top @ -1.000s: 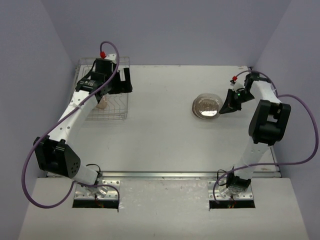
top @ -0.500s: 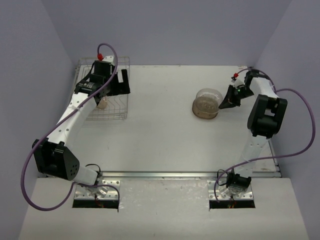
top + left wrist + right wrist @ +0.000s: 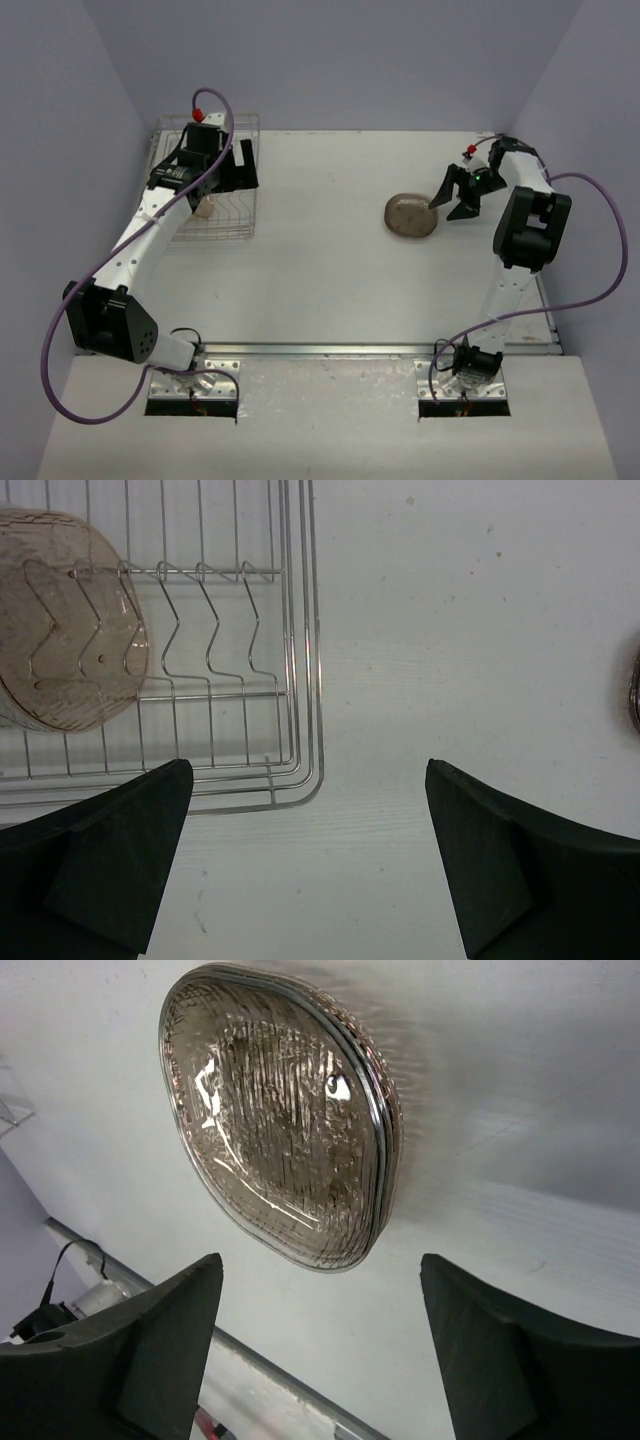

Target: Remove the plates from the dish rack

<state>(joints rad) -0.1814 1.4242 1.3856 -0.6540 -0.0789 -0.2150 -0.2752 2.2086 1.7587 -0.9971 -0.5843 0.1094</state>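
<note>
A smoky-brown stack of plates [image 3: 411, 216] lies flat on the table at the right; in the right wrist view the plates [image 3: 280, 1130] sit just beyond my fingertips. My right gripper [image 3: 453, 197] [image 3: 320, 1350] is open beside the stack, not touching it. A pale pink plate [image 3: 65, 620] [image 3: 205, 207] stands in the slots of the silver wire dish rack [image 3: 300, 680] [image 3: 215, 225] at the far left. My left gripper [image 3: 240, 165] [image 3: 310, 860] hangs open over the rack's right edge, with nothing between its fingers.
Purple-grey walls close in the table on three sides. A metal rail [image 3: 380, 350] runs along the near edge between the arm bases. The rim of the stack [image 3: 635, 685] shows at the right edge of the left wrist view.
My right gripper has opened and let go of a plate, which was tilted up and now lies flat on the stack. The left arm has barely shifted.
</note>
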